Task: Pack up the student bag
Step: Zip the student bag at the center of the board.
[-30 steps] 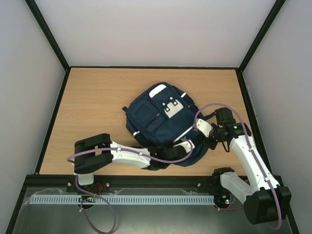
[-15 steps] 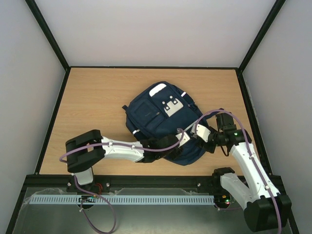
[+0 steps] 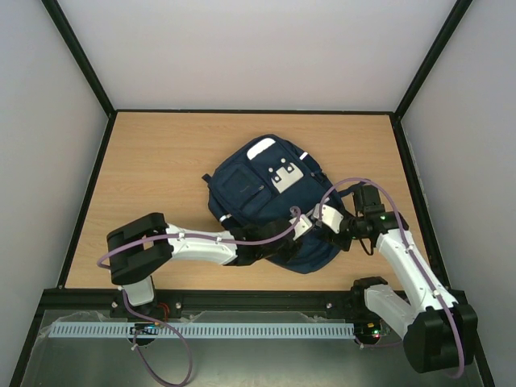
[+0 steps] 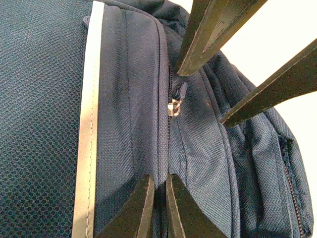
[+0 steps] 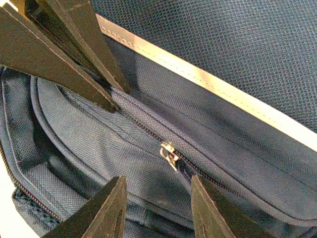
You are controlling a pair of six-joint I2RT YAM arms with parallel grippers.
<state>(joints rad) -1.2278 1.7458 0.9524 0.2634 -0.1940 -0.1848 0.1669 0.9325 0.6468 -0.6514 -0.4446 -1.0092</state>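
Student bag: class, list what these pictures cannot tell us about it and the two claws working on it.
- Inside of the student bag: every view, hidden by its fabric.
- Bag's near edge: top view, under the left arm.
- Zip pull: top view, too small; right wrist view, unclear whether the open right claw touches it.
- Left claw: left wrist view, base cut off by the bottom edge.

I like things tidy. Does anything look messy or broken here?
Nothing looks broken or spilled. The big navy-blue fabric backpack just lies slanted across the wooden table, and it looks a bit rumpled.
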